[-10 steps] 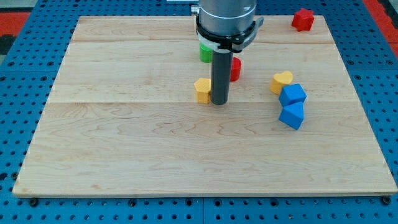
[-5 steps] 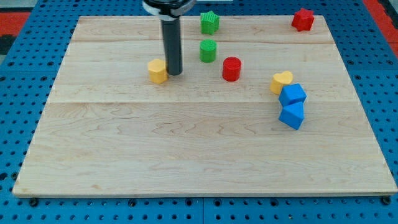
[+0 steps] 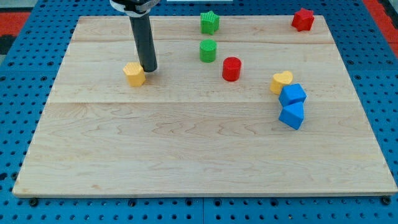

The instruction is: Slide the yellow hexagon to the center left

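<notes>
The yellow hexagon [image 3: 134, 73] lies on the wooden board [image 3: 199, 155], left of the middle and in its upper half. My tip [image 3: 148, 68] stands on the board right against the hexagon's right side, slightly above its centre. The dark rod rises from there to the view's top edge.
A green star [image 3: 210, 22] and a green cylinder [image 3: 208, 50] lie at top centre, with a red cylinder [image 3: 231, 68] beside them. A yellow heart [image 3: 281, 81] touches the upper of two blue blocks [image 3: 292, 105] on the right. A red block [image 3: 303, 19] sits at the top right corner.
My tip has moved left and slightly up across the board, pushing the yellow hexagon with it from near the centre to the left. The other blocks have not moved.
</notes>
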